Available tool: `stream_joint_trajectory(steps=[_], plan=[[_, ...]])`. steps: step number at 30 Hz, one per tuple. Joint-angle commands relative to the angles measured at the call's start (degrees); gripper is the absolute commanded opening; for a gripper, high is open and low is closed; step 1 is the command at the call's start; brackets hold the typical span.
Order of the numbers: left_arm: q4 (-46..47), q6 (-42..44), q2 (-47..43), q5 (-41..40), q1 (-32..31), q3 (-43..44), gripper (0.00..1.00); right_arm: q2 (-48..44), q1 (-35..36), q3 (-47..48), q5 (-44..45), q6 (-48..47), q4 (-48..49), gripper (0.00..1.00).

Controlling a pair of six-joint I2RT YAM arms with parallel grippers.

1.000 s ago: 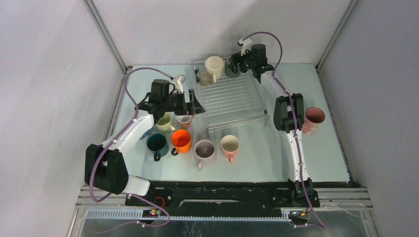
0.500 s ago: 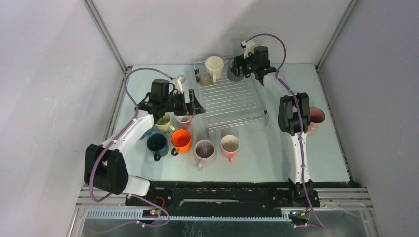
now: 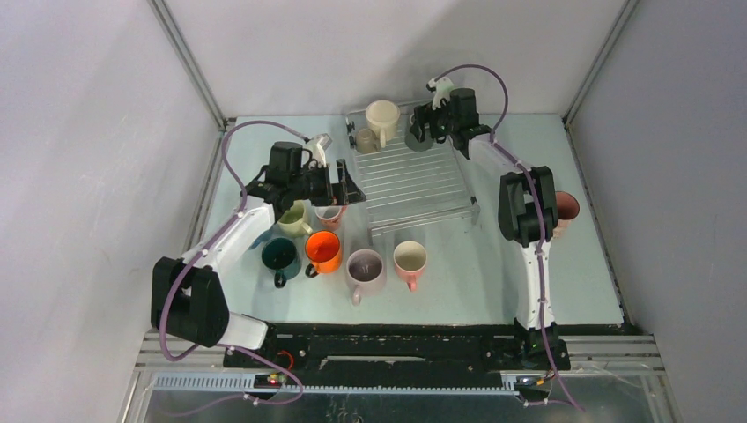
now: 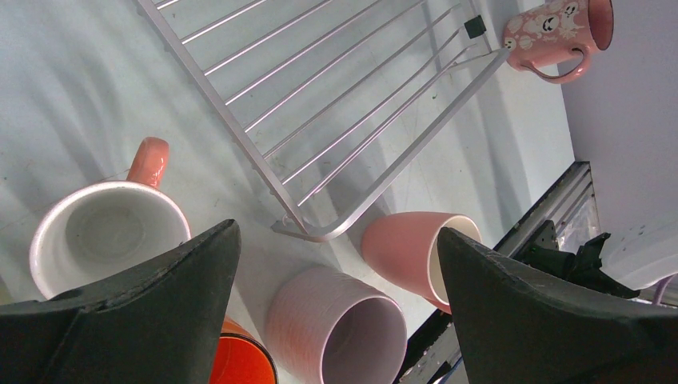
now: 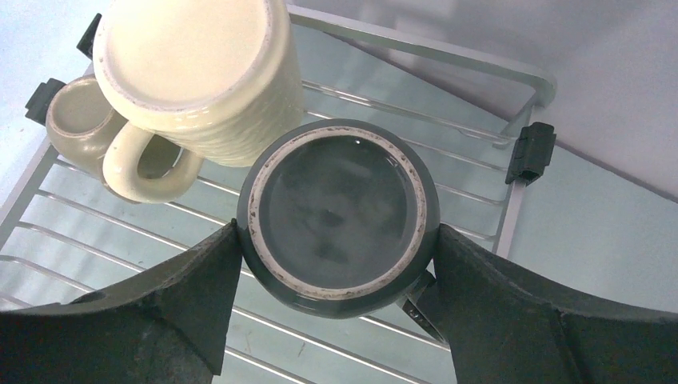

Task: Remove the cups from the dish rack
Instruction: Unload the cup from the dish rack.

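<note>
Right pincer [image 5: 336,240] shifted; wrist view shows it opening around grey mug [image 5: 336,210]

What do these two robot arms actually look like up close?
The left arm and right arm are white tubes between chunky black joint housings, each trailed by a mauve cable. The left end effector and right end effector each carry two broad, matte black, wedge-shaped fingers.

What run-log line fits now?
left pincer: open | right pincer: opening around upturned dark grey ceramic mug | silvery wire dish rack: cream ceramic mug, beige cup
</note>
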Motion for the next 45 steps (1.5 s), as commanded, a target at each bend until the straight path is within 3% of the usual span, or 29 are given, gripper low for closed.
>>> stream_joint_trajectory(steps=[1,6,14,23,30,45], plan=[[0.8,0.2,-1.3,1.3,-0.3,0.4,1.0,-4.0,0.4,0.1,-0.6,0.5,1.4,0.91],[0.9,0.2,-0.9,1.4,-0.3,0.5,1.0,-2.6,0.0,2.3,-3.1,-0.1,-1.7,0.99],[0.9,0.3,-0.6,1.4,-0.3,0.5,1.0,0.0,-1.1,8.3,-8.4,-2.4,-6.7,1.0],[0.8,0.5,0.0,1.7,-0.3,0.5,1.0,7.6,-2.3,23.8,-14.0,-7.3,-18.7,1.0],[0.8,0.5,0.5,2.0,-0.4,0.7,1.0,8.3,-2.9,24.3,-16.7,-9.6,-20.6,1.0],[0.5,0.9,1.4,1.8,-0.8,0.9,1.0,11.4,-3.0,25.6,-14.0,-11.1,-19.9,1.0]])
